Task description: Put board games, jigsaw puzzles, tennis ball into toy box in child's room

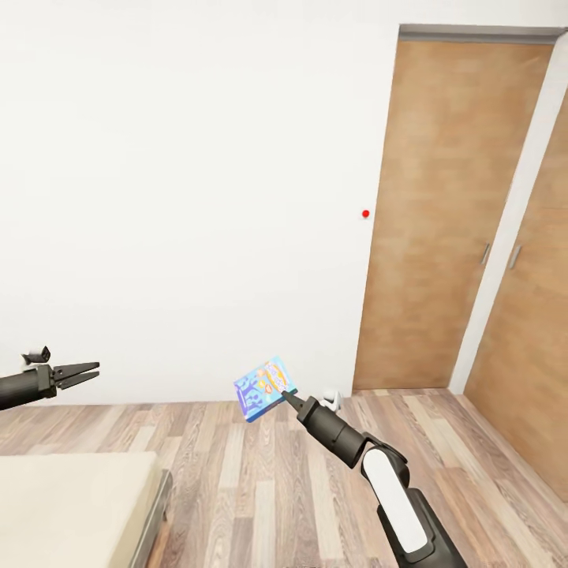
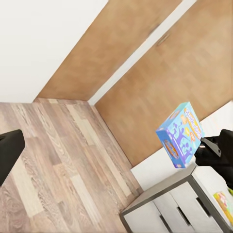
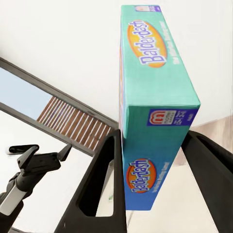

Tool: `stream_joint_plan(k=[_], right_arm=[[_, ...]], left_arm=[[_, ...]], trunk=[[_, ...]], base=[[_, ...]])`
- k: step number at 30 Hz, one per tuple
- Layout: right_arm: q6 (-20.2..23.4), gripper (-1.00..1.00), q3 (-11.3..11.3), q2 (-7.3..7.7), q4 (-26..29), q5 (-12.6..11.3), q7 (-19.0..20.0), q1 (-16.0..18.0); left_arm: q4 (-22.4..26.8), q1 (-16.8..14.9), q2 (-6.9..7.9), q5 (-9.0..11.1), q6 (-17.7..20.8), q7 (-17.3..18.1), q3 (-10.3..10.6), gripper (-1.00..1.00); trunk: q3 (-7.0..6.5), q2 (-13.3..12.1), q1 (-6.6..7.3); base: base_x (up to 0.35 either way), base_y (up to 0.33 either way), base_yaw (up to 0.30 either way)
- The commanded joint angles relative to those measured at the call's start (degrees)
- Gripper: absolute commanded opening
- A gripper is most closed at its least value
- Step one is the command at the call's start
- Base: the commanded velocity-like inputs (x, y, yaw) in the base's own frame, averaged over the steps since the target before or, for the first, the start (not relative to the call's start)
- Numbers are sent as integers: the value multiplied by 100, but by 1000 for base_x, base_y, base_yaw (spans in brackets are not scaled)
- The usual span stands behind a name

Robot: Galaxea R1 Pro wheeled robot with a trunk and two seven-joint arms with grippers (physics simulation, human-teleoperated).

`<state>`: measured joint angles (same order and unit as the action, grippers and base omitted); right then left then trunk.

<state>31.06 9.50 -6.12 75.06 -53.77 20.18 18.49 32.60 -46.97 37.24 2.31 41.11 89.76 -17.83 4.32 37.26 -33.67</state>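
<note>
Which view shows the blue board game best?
The right wrist view: the blue board game looms close, "Balderdash" lettering readable, clamped in the right gripper. The head view shows it small; the left wrist view shows its cover from afar.

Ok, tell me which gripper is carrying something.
The right gripper: it is shut on the blue board game. The left gripper holds nothing, jaws slightly apart.

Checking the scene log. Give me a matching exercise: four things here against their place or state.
Things:
1. blue board game
2. left gripper
3. bed
4. wooden door

Place or state:
A. held off the floor by the right gripper
B. holding nothing
C. bottom left corner of the head view
D. set in the white wall, at right

Pairs: 1-A, 2-B, 3-C, 4-D
</note>
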Motion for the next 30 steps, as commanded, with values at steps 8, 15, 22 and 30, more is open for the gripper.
stream_joint_plan(k=[8,15,22,30], right_arm=[[32,-100,-4,0,-31,-30,4,6],[32,-100,-3,-10,-35,-16,4,6],[32,-100,3,-18,-35,-3,4,6],[32,-100,5,-17,-35,-5,4,6]], left_arm=[[1,-1,2,-2,61,24,-1,100],[1,-1,2,-3,62,24,-1,100],[1,1,2,0,63,24,-1,100],[1,-3,2,1,60,24,-1,100]], trunk=[[24,10,-2],[24,10,-2],[24,10,-2],[24,10,-2]], base=[[0,0,-259],[0,0,-277],[0,0,-279],[0,0,-279]])
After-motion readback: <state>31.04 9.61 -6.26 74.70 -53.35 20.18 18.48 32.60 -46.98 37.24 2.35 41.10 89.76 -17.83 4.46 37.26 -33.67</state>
